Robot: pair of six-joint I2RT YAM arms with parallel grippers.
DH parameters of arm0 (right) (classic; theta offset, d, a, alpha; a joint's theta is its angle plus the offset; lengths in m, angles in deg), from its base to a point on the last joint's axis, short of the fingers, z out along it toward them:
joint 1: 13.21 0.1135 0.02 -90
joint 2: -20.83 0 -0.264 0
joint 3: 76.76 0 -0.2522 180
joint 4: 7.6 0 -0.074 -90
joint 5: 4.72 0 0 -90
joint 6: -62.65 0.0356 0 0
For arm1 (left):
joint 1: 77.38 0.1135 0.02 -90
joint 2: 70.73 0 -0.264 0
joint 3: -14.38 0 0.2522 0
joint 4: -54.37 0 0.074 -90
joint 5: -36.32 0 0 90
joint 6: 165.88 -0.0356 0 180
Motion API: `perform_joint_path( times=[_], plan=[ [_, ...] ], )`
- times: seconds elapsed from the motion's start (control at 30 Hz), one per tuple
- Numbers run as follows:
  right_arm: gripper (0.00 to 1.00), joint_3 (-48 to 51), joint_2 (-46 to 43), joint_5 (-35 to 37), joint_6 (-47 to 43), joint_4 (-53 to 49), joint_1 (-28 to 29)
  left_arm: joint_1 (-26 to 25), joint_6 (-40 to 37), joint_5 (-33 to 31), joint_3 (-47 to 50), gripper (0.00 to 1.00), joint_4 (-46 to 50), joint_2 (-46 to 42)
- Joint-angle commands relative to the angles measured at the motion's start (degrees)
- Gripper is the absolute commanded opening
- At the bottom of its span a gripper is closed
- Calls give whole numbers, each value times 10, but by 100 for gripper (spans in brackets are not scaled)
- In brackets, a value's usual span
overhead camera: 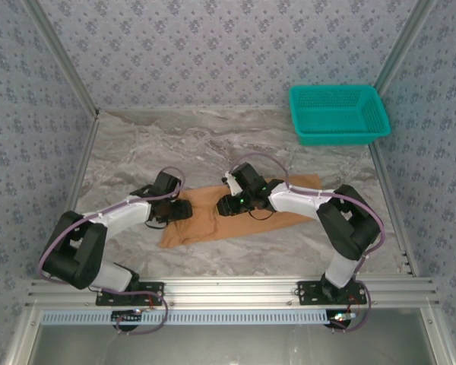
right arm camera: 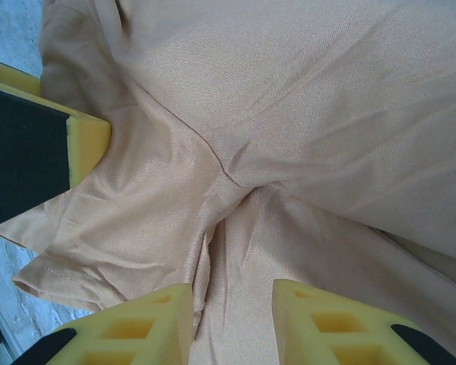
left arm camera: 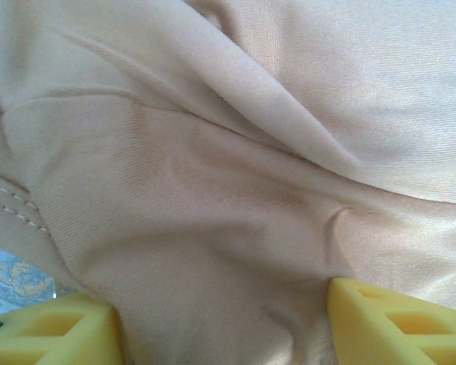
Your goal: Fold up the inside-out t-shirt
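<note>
The inside-out t-shirt (overhead camera: 205, 220) is orange-tan and lies as a long, roughly folded strip across the middle of the marble table (overhead camera: 175, 144). My left gripper (overhead camera: 184, 211) rests on its left part. In the left wrist view that gripper (left arm camera: 220, 327) is open, its yellow fingers (left arm camera: 53, 334) set wide apart with wrinkled cloth (left arm camera: 235, 190) bulging between them. My right gripper (overhead camera: 222, 205) sits on the shirt's middle, close to the left one. In the right wrist view it (right arm camera: 232, 319) is partly open over a puckered fold of the shirt (right arm camera: 289, 114), and creases run up from the jaws.
A teal plastic basket (overhead camera: 338, 114) stands at the back right corner. Patterned walls and metal rails close in the table on three sides. One yellow finger of the left gripper (right arm camera: 87, 144) shows at the left edge of the right wrist view, near a stitched hem (right arm camera: 57, 274).
</note>
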State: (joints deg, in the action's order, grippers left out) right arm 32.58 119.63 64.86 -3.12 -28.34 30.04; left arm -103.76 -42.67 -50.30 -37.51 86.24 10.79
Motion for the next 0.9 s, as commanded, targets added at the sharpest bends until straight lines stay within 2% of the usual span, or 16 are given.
perform_joint_path(
  times=[0.0, 0.27, 0.57, 0.7, 0.87],
  plan=[
    [35, 5, -2, -2, 8, 2, -2, -13, 12, 53, 2, 61, -17, 15],
    [35, 5, -6, 0, 6, -2, -4, -21, 18, 49, 13, 35, -45, 38],
    [34, 2, -9, 6, 3, -12, -6, -19, 13, 42, 12, 0, -67, 21],
    [34, -2, -18, 15, -5, -29, -8, -1, 13, 57, 16, 0, -73, 2],
    [34, -5, -47, 33, -26, -63, -26, 65, -9, 42, 5, 0, 13, -41]
  ],
)
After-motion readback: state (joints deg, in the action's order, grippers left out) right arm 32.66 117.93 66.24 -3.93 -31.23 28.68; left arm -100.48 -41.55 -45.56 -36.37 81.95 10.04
